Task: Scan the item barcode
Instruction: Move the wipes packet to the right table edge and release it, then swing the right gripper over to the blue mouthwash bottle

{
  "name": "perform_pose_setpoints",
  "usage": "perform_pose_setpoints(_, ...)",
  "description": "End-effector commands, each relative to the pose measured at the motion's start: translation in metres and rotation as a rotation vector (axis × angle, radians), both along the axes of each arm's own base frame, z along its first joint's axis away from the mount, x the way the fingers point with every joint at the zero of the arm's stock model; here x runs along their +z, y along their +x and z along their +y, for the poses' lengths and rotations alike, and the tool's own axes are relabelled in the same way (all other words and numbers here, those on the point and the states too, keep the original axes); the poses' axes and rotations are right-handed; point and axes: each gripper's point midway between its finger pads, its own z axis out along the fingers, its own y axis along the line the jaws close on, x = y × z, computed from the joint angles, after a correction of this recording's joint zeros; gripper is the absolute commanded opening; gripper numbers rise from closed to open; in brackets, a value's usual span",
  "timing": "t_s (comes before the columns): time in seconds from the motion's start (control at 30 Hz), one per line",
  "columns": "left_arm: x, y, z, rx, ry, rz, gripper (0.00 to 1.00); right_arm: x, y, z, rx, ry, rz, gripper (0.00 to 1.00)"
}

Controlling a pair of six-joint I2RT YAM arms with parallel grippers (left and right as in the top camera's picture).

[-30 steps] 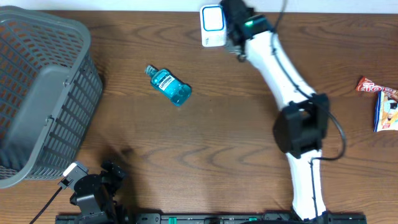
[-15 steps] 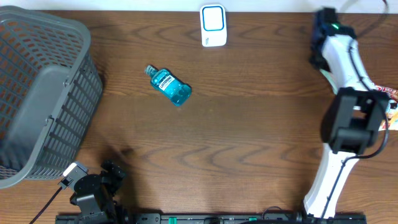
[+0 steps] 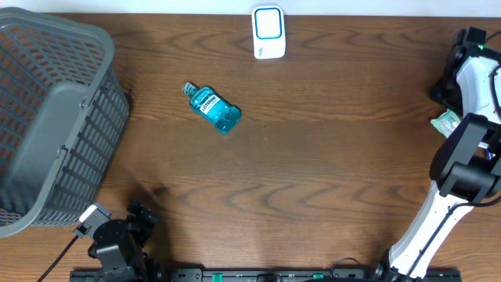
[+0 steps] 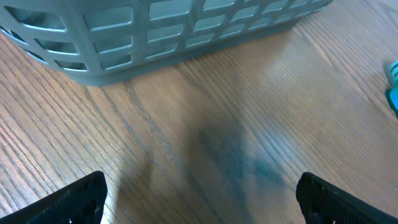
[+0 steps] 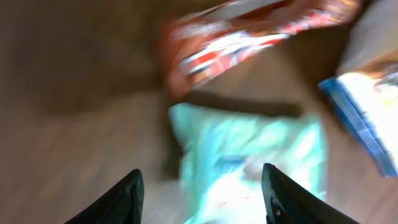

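We take the task to be well under way. The wooden table shows nothing at the scanner, and neither claw has anything in its grasp. The grey basket, the largest thing here, stands just ahead of the left claw and far to the left of the right claw.

The right arm reaches along the table's right edge, so all the work there is close beneath its claw. The mouthwash bottle lies on its side well to the left of the right claw, ahead and to the right of the left one, untouched. The white scanner sits farther off again, at the far edge, well apart from both.

Under the right claw lie the packets. A pale green packet is directly below, between the fingers' line. A red packet lies beyond it and a blue-edged packet is off to the side. We judge the bottle the likely next item. Still to do: grasp, carry across to the scanner, and present the barcode.

The right claw's jaws stand partly apart with nothing between them. The view is too blurred to tell whether they touch the packet. The left claw is spread fully wide over bare wood, holding nothing.
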Motion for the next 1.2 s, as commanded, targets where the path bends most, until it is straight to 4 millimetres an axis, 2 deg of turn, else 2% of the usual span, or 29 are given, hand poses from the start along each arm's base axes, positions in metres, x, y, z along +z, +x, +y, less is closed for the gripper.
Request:
perform_pose_setpoints(0.0, -0.008, -0.005, 0.0, 0.001, -0.002, 0.036, 0.98, 0.047, 0.03, 0.05, 0.101, 0.111, -0.15, 0.56)
perform_pose_setpoints(0.03, -0.008, -0.005, 0.0, 0.001, -0.002, 0.036, 0.98, 0.055, 0.033, 0.062, 0.126, 0.125, -0.166, 0.56)
perform_pose_setpoints(0.13, -0.008, -0.005, 0.0, 0.001, -0.002, 0.036, 0.98, 0.08, 0.046, 0.117, 0.239, 0.181, -0.229, 0.6)
perform_pose_setpoints(0.23, -0.008, -0.005, 0.0, 0.001, -0.002, 0.036, 0.98, 0.1, 0.06, 0.188, 0.449, 0.24, -0.278, 0.71)
perform_pose_setpoints(0.33, -0.008, -0.005, 0.0, 0.001, -0.002, 0.036, 0.98, 0.108, 0.067, 0.268, 0.713, 0.312, -0.304, 0.86)
perform_pose_setpoints(0.4, -0.008, -0.005, 0.0, 0.001, -0.002, 0.036, 0.98, 0.106, 0.068, 0.316, 0.879, 0.341, -0.309, 0.98)
perform_pose_setpoints(0.43, -0.008, -0.005, 0.0, 0.001, -0.002, 0.036, 0.98, 0.106, 0.068, 0.336, 0.946, 0.345, -0.312, 0.99)
perform_pose_setpoints(0.63, -0.008, -0.005, 0.0, 0.001, -0.002, 0.036, 0.98, 0.088, 0.06, 0.451, 1.291, 0.334, -0.329, 0.99)
perform_pose_setpoints(0.77, -0.008, -0.006, 0.0, 0.001, -0.002, 0.036, 0.98, 0.086, 0.039, 0.524, 1.558, 0.393, -0.38, 0.99)
perform_pose_setpoints(0.93, -0.008, -0.005, 0.0, 0.001, -0.002, 0.036, 0.98, 0.07, 0.026, 0.576, 1.69, 0.421, -0.412, 0.99)
perform_pose_setpoints(1.07, -0.008, -0.005, 0.0, 0.001, -0.002, 0.036, 0.98, 0.038, 0.022, 0.605, 1.735, 0.447, -0.411, 0.99)
perform_pose_setpoints(1.17, -0.008, -0.005, 0.0, 0.001, -0.002, 0.036, 0.98, 0.023, 0.024, 0.619, 1.754, 0.453, -0.431, 0.99)
